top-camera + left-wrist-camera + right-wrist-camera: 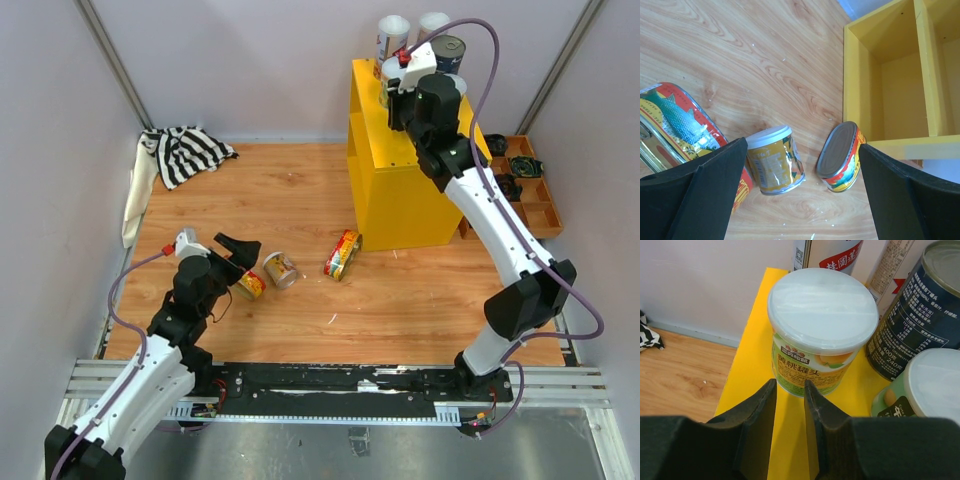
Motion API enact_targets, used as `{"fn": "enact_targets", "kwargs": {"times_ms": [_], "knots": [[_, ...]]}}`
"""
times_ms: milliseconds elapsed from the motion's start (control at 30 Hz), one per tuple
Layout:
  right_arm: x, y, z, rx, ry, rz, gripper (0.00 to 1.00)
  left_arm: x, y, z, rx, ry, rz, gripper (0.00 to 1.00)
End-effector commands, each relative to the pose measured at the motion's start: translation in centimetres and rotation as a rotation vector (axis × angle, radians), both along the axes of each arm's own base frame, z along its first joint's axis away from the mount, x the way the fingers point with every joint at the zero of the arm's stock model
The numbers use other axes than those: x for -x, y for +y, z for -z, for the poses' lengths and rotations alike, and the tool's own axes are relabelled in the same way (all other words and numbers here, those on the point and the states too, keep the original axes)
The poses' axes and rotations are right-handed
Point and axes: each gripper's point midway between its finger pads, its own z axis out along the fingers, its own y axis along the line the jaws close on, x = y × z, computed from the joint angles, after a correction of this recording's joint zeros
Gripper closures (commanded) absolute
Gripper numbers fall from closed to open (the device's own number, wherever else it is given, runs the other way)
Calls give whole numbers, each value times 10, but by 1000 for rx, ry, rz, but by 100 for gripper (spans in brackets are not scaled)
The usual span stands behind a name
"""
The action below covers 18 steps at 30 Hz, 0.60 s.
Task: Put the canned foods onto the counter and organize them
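1. On top of the yellow counter [390, 200], at the far right of the table [290, 190], several cans stand upright, close together. Nearest the right gripper [790, 390] is a white-lidded can [822, 330]. A dark blue can [920, 315] stands just beside it.
2. The right gripper hangs over the counter top, just in front of the white-lidded can. Its fingers are almost together, with only a thin gap. They hold nothing.
3. Three cans are not up there yet. They lie on the table in front of the counter: a fish can [675, 125], a small yellow can [775, 162], and a red-and-yellow can [840, 157] on its side.
4. The left gripper [800, 200] is low over them with its fingers spread wide, and it holds nothing. The fish can is right beside one finger and partly hidden by it. I cannot tell if they touch.
5. I think the cans are hard and will not squash, so a firm squeeze is fine. They look smooth and shiny, so they may slip. Full ones are likely a bit heavy.
6. Round cans on their sides can roll away. The best place to grab is across the round sides, near the middle. The plastic lid is a bad place to grab, since it could pop off.
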Motion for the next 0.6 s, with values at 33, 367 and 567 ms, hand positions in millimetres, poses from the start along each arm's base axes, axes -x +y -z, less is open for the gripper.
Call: {"fn": "enact_targets", "kwargs": {"times_ms": [33, 367, 567], "knots": [[-8, -13, -20, -24, -40, 47, 71, -8, 3, -7, -14, -37, -11, 2], [-22, -20, -6, -10, -16, 47, 71, -12, 0, -3, -11, -30, -7, 2], [-27, -21, -5, -13, -16, 51, 71, -12, 1, -2, -10, -29, -8, 2]]}}
